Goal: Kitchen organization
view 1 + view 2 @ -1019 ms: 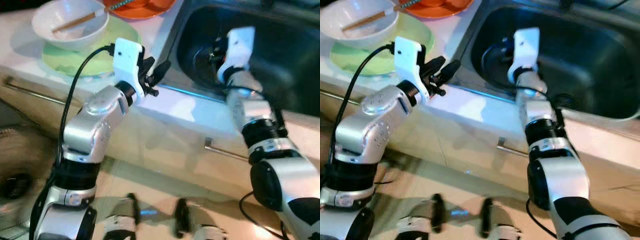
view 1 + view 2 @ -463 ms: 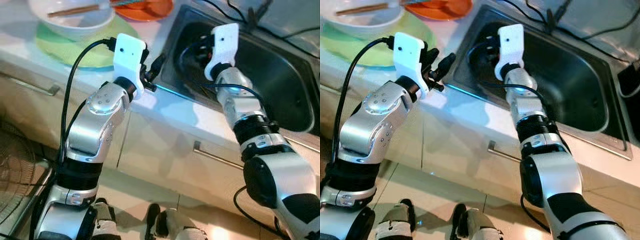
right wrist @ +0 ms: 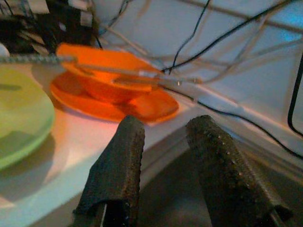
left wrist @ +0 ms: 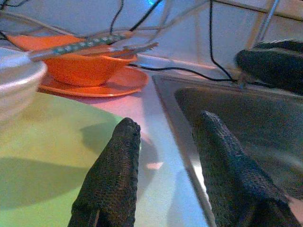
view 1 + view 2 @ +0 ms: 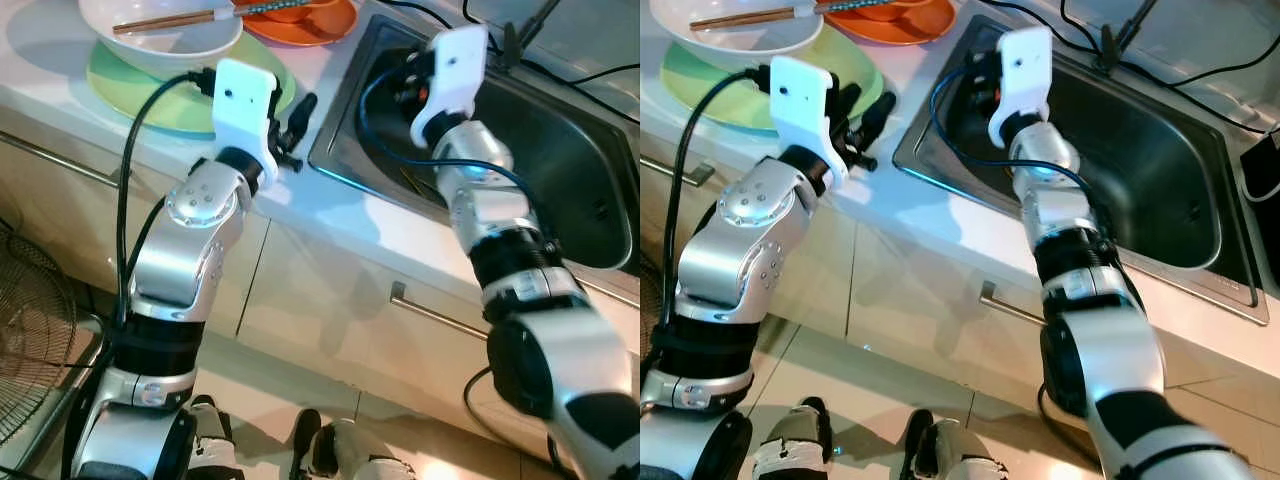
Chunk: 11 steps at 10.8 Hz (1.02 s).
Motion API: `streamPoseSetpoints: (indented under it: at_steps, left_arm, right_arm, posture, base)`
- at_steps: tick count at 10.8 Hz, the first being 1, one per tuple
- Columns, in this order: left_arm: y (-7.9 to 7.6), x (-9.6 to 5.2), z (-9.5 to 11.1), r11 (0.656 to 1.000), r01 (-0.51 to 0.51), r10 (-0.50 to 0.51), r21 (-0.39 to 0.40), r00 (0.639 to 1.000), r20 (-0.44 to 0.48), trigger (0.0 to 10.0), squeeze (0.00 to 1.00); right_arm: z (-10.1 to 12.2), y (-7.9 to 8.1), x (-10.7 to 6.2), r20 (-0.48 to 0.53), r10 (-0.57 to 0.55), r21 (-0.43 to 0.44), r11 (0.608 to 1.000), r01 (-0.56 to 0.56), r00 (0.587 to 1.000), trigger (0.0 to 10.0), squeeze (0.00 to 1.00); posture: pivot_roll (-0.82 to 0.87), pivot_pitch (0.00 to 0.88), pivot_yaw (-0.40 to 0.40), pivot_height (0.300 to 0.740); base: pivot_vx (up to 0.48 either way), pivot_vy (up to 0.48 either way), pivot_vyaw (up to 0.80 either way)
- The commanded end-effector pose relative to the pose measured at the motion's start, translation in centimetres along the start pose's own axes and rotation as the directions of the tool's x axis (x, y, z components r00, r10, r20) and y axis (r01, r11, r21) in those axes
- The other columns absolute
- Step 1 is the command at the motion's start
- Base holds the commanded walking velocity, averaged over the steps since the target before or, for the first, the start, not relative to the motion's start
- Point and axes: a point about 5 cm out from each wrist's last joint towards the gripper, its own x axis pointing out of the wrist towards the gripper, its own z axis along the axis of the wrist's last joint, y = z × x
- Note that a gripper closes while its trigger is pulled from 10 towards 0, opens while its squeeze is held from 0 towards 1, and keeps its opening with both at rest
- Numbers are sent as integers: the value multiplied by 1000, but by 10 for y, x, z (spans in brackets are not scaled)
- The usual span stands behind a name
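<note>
The left gripper (image 4: 163,142) has swung to the round green plate (image 5: 150,95), jaws apart and empty like the right gripper's (image 3: 165,142), the wooden chopsticks (image 5: 165,20) beyond lying crosswise.

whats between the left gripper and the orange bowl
In the left wrist view, from the left gripper to the orange bowl: bare countertop, then the orange plate under it.

Worktop (image 5: 330,205): pale, with a steel sink (image 5: 1160,190) set into it. Directly on it, left of the sink: green plate (image 5: 130,95) carrying a white bowl (image 5: 160,40) with chopsticks (image 5: 165,20); behind it, orange plate (image 5: 320,22) carrying an orange bowl (image 4: 80,71). Black cables (image 5: 1200,75) trail along the back.
</note>
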Motion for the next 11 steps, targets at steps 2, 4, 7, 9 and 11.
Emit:
streamPoseSetpoints:
  at_steps: [2, 4, 7, 9, 11]
  left_arm:
    - [-5, 3, 5, 1000, 4, -4, 10, 1000, 27, 10000, 0]
    - [-3, 4, 10, 1000, -17, 16, 26, 999, 46, 10000, 0]
    - [4, 9, 18, 994, -58, 50, 89, 994, 96, 10000, 0]
    - [15, 21, 31, 964, -95, 64, 249, 989, 130, 10000, 0]
    - [21, 35, 48, 898, -115, 46, 425, 985, 168, 10000, 0]
  right_arm:
    - [1, -8, -7, 3, -2, 12, 1000, 2, 1000, 10000, 0]
    - [6, -7, -13, 17, 8, 14, 1000, -8, 1000, 10000, 0]
    - [11, -7, -25, 29, -8, 24, 1000, 7, 1000, 10000, 0]
    - [12, -3, -37, 33, -34, 40, 999, 32, 999, 10000, 0]
    - [14, 1, -44, 43, -65, 60, 996, 62, 997, 10000, 0]
  posture:
    - [322, 183, -302, 740]
    - [300, 182, -277, 740]
    - [235, 183, -217, 740]
    - [181, 184, -144, 740]
    - [153, 181, -99, 740]
  base:
    - [0, 0, 0]
    - [0, 0, 0]
    - [0, 0, 0]
    - [0, 0, 0]
    - [0, 0, 0]
